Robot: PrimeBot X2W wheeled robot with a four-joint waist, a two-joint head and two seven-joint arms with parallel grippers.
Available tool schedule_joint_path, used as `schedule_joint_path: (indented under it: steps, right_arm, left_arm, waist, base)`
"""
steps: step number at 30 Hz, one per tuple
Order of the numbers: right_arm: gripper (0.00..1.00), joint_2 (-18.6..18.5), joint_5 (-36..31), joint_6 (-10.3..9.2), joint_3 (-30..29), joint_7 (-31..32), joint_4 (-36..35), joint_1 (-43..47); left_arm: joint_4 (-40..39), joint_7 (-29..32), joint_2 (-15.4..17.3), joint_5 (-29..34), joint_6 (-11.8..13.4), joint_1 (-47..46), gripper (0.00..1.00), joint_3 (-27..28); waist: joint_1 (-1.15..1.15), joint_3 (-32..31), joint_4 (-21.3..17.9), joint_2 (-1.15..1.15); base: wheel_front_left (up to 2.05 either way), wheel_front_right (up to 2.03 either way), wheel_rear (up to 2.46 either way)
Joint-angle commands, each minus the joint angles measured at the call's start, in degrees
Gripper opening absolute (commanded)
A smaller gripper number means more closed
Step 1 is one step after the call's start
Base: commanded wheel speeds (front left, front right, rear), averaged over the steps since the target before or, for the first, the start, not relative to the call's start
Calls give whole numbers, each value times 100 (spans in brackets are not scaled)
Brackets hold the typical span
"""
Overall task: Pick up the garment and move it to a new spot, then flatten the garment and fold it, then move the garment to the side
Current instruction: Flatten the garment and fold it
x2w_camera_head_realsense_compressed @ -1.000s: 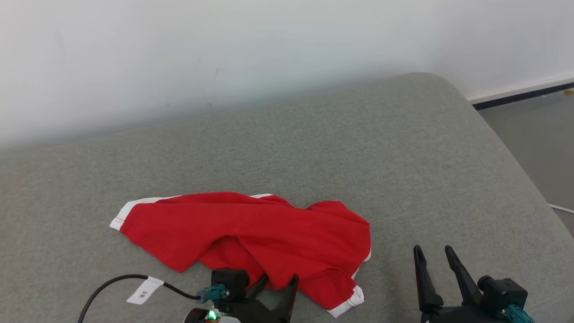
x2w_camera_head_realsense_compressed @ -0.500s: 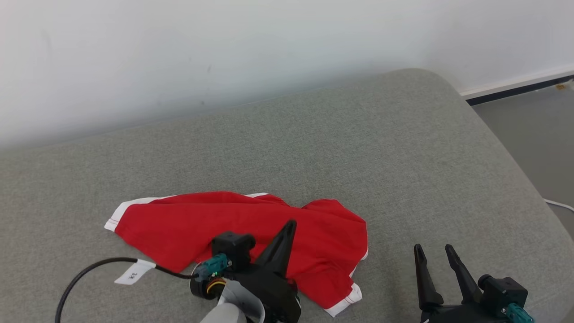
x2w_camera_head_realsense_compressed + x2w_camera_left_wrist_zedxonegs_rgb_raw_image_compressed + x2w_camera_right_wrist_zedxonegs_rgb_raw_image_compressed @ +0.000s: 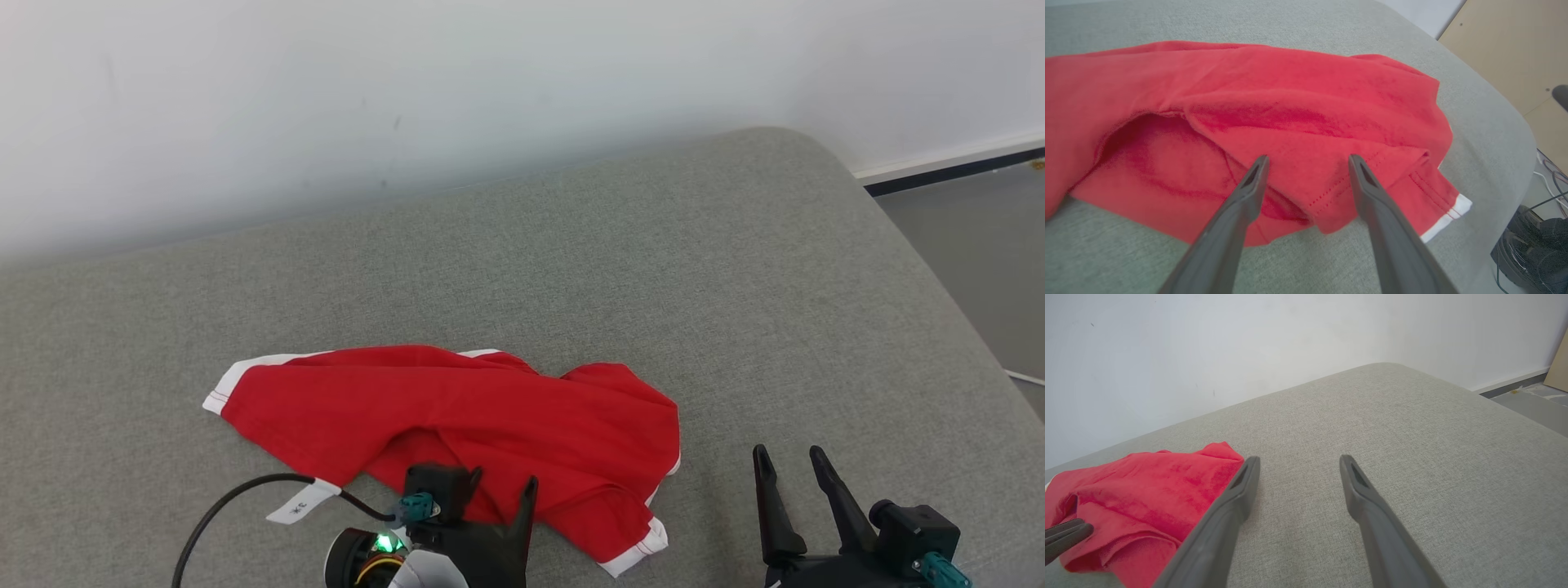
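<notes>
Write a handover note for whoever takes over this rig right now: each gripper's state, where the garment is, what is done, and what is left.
Left gripper: open, holding nothing, fingers on either side of a fold at the garment's near hem.
Right gripper: open, empty, over bare cushion to the right of the garment.
Garment: red with white trim, lying crumpled on the grey cushion.
Done: no grasp yet; whether it was already moved cannot be told.
Left: close on the fold, lift and reposition, flatten, fold, move aside.
</notes>
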Motion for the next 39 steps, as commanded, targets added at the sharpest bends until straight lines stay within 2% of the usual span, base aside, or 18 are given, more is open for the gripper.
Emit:
schedule_joint_path:
  steps: [1, 4, 10, 13, 14, 15, 16, 17, 22, 28, 31, 39]
  right_arm:
    - [100, -5, 51, -13, -4, -38, 11, -19]
    - [100, -6, 54, -13, 24, -43, 39, -46]
    - [100, -5, 50, -13, 32, -52, 76, -69]
    - [100, -5, 56, -13, 28, -59, 87, -60]
    - [100, -5, 62, -13, 25, -60, 92, -59]
    - [100, -5, 66, -13, 19, -59, 97, -61]
    - [100, -5, 68, -13, 18, -63, 101, -63]
    - [100, -5, 65, -13, 22, -66, 103, -66]
    - [100, -5, 78, -13, 49, -84, 119, -98]
    - [100, -5, 74, -13, 65, -87, 150, -137]
    - [100, -6, 85, -13, 85, -86, 162, -139]
    - [100, -5, 70, -13, 31, -103, 194, -50]
  left_arm:
    - [-27, 33, -2, -81, 7, 61, 100, 42]
    - [-50, 127, 0, -139, 80, 101, 100, 60]
    - [33, 393, 40, -121, 470, 122, 100, 90]
    - [-54, 520, 38, -261, 405, 193, 100, 93]
    - [-109, 521, 26, -276, 368, 214, 79, 94]
    - [-158, 498, 23, -264, 310, 212, 49, 67]
    - [-208, 467, 21, -259, 283, 208, 29, 49]
    - [-254, 432, 21, -248, 239, 191, 0, 32]
    - [-519, 70, -17, -118, 15, -76, 0, -53]
    - [-888, -379, -131, 34, -284, -809, 0, -119]
    - [-1024, -505, -176, 63, -313, -1124, 0, -98]
    - [-1910, -823, -251, -663, -390, -1778, 0, 264]
  waist:
    - [-1, 16, 3, 0]
    - [-1, 33, -16, 0]
    - [-1, 39, -93, 0]
    - [-1, 41, -116, 0]
    - [-1, 45, -119, 0]
    - [-1, 50, -119, 0]
    - [-1, 53, -119, 0]
    - [-1, 55, -118, 0]
    - [-1, 65, -112, 0]
    - [-1, 51, -123, 0]
    - [-1, 35, -144, 0]
    - [-1, -38, -188, 0]
  base:
    - [0, 0, 0]
    - [0, 0, 0]
    - [0, 0, 0]
    - [0, 0, 0]
    - [0, 0, 0]
    - [0, 0, 0]
    - [0, 0, 0]
    - [0, 0, 0]
    - [0, 0, 0]
    - [0, 0, 0]
    - [0, 0, 0]
    - [0, 0, 0]
